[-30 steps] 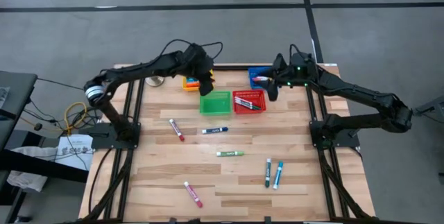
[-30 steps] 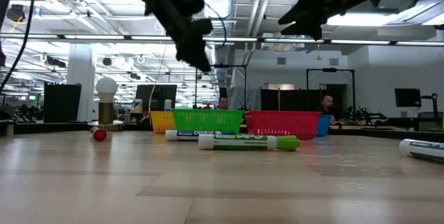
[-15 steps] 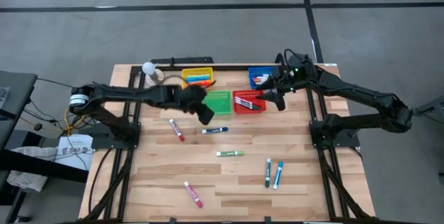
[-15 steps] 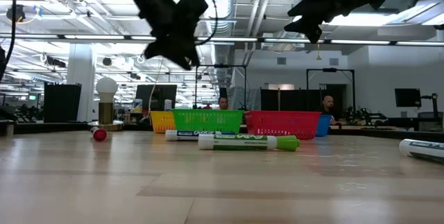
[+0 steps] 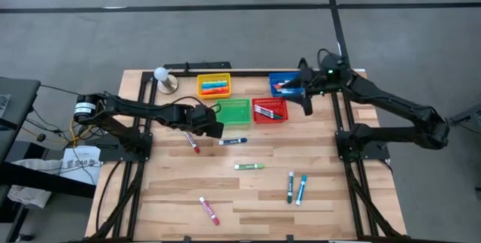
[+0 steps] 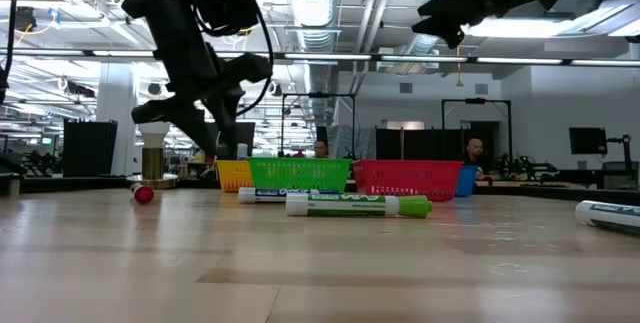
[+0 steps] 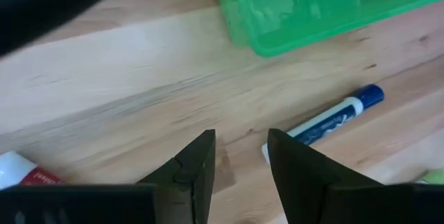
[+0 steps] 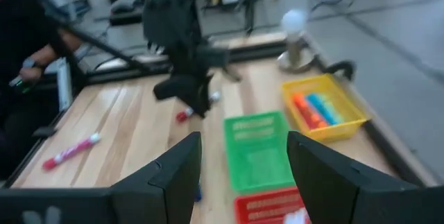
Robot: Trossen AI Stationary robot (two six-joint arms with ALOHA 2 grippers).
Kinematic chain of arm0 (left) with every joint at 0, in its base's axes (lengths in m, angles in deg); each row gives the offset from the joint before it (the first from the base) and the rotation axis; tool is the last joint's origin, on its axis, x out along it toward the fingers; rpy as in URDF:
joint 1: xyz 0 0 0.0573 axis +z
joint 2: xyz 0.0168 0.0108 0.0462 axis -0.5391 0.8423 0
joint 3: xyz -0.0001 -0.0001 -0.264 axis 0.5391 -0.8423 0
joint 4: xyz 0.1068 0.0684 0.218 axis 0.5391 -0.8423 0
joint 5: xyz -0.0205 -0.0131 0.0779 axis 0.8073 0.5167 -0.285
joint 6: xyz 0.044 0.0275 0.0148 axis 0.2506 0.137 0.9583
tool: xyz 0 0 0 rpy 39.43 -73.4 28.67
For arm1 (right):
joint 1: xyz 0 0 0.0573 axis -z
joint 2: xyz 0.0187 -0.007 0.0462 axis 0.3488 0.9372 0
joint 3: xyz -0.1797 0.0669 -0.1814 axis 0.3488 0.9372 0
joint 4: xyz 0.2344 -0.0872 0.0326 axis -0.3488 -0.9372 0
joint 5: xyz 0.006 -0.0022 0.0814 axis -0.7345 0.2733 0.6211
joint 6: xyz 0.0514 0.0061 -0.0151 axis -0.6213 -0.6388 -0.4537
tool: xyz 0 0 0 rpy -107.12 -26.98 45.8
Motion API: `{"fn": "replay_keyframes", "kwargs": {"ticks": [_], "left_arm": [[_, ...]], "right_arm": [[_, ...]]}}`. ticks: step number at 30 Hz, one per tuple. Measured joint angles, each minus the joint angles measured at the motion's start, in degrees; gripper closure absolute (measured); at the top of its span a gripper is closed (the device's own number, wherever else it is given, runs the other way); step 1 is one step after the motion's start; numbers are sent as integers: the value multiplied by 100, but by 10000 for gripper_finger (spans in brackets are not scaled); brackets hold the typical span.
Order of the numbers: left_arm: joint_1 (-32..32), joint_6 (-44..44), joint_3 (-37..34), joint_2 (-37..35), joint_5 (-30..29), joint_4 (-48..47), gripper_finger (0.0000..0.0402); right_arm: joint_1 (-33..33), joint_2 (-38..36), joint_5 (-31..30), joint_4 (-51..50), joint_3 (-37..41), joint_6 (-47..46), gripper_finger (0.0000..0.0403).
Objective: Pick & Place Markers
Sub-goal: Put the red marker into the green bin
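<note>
Left gripper (image 5: 213, 129) hangs open, empty, beside the green basket (image 5: 234, 110) (right gripper (image 5: 305, 101), open, by the blue basket (image 5: 282, 83)).

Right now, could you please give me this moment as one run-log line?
left gripper: open, empty, over table between red marker and blue marker | right gripper: open, empty, raised by blue basket

Four mesh baskets sit in a row: one yellow basket (image 5: 213, 85), one green basket (image 5: 234, 110), one red basket (image 5: 270, 110) and one blue basket (image 5: 281, 83). Six markers lie loose on the surface (image 5: 173, 190): two red markers (image 5: 191, 141), one blue marker (image 5: 233, 141), one light green marker (image 5: 249, 166), one dark green marker (image 5: 290, 187), one teal marker (image 5: 301, 189). More markers lie in the baskets, too small to count. Two arms.
</note>
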Motion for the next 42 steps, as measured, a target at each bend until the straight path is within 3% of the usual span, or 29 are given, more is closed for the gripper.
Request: {"fn": "replay_keyframes", "kwargs": {"ticks": [10,20,27,32,42], "left_arm": [[2,-283,-3,0,3,-458,270],[2,-481,-5,0,292,-710,270],[55,-810,-5,0,595,-764,270],[185,-1244,-5,0,906,-1029,270],[151,-2082,-18,0,980,-1985,270]], "right_arm": [[695,-1130,-19,-342,57,-7,198],[1259,-2518,-25,223,1319,-818,198],[1692,-3360,-36,201,1769,-1232,198],[1834,-3745,-33,176,1929,-1466,198],[1808,-4019,-23,129,2111,-1660,198]]}}
